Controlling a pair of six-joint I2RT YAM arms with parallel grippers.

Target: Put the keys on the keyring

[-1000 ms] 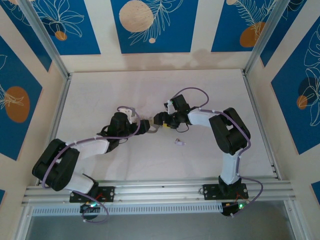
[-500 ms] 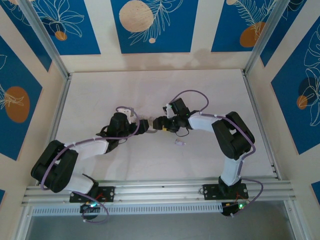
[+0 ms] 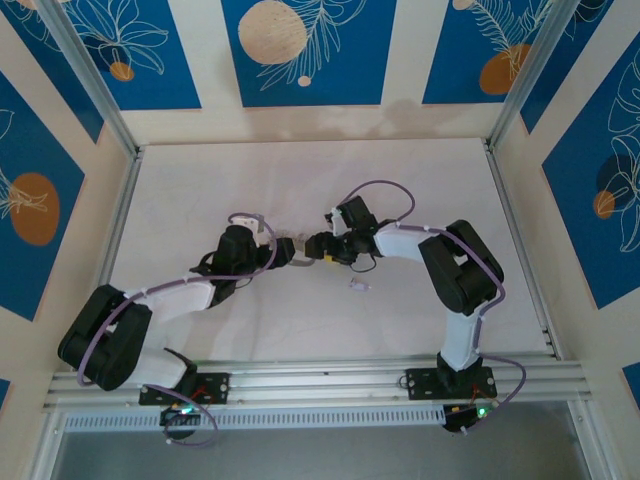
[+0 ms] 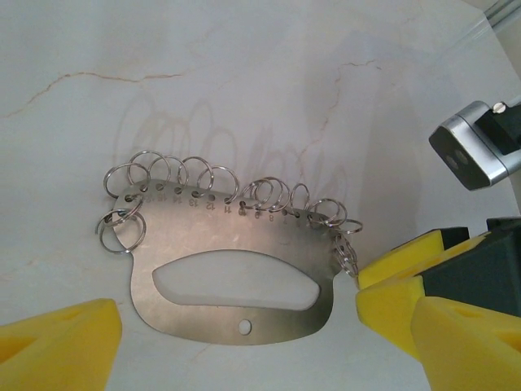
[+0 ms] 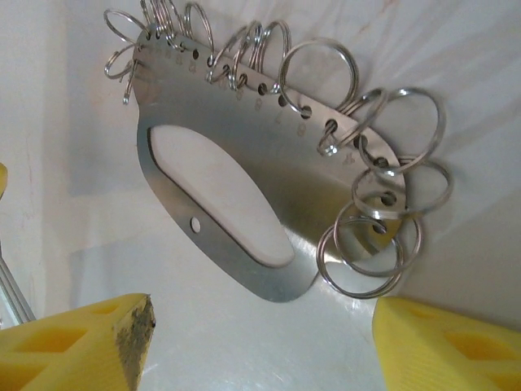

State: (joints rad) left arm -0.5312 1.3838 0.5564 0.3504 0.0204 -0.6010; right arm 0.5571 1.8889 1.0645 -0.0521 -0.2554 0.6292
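Note:
The keyring (image 4: pixel 236 314) is a flat grey metal plate with an oval cut-out and a fringe of small split rings (image 4: pixel 191 175) along its far edge. It lies flat on the table between my two grippers (image 3: pixel 305 250). My left gripper (image 4: pixel 240 358) is open, with one yellow pad (image 4: pixel 57 346) on each side of the plate and nothing gripped. My right gripper (image 5: pixel 264 346) is also open, just short of the plate's ring-laden end (image 5: pixel 378 228). One of the keys, tiny and lilac-tinted (image 3: pixel 357 286), lies loose on the table to the near right of the grippers.
The white marbled table (image 3: pixel 200 190) has aluminium rails along its left (image 3: pixel 120 220) and right (image 3: pixel 520 230) sides and its near edge. A yellow finger (image 4: pixel 407 257) and grey body (image 4: pixel 476 147) of the right gripper show at the right of the left wrist view.
The right gripper has shifted a little towards the near edge of the table, and the left arm's elbow has drifted slightly left. The keyring and the loose key lie where they were.

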